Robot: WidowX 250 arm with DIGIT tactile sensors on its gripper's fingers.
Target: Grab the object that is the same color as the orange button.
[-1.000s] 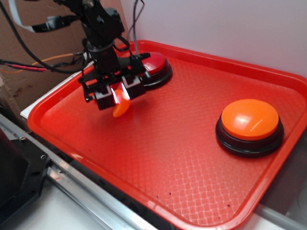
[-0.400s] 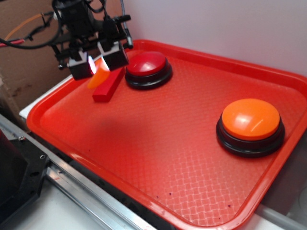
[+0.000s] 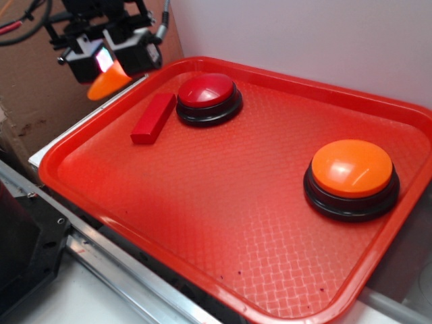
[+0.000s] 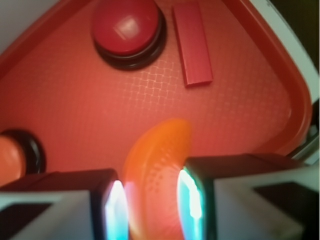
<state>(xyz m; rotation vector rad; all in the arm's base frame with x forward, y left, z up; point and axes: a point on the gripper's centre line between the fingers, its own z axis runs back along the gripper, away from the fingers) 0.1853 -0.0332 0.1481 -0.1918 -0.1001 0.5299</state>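
High above the tray's far left corner my gripper [image 3: 108, 64] is shut on the object [image 3: 108, 83], a small glossy orange crescent that hangs below the fingers. The wrist view shows the same object [image 4: 157, 170] clamped between the two glowing pads [image 4: 114, 210], well clear of the tray surface. The orange button [image 3: 352, 169], a large dome on a black base, stands at the tray's right side; only its edge [image 4: 10, 162] shows at the left of the wrist view.
A red tray [image 3: 223, 223] with a raised rim holds everything. On it lie a red rectangular block [image 3: 153, 118] and a red domed button [image 3: 208, 94] at the far left. Cardboard and cables stand behind the gripper; a metal rail runs along the front left.
The gripper has risen and moved left and back, carrying the orange object from just above the tray surface to high over the tray's far left corner. The red block is now uncovered.
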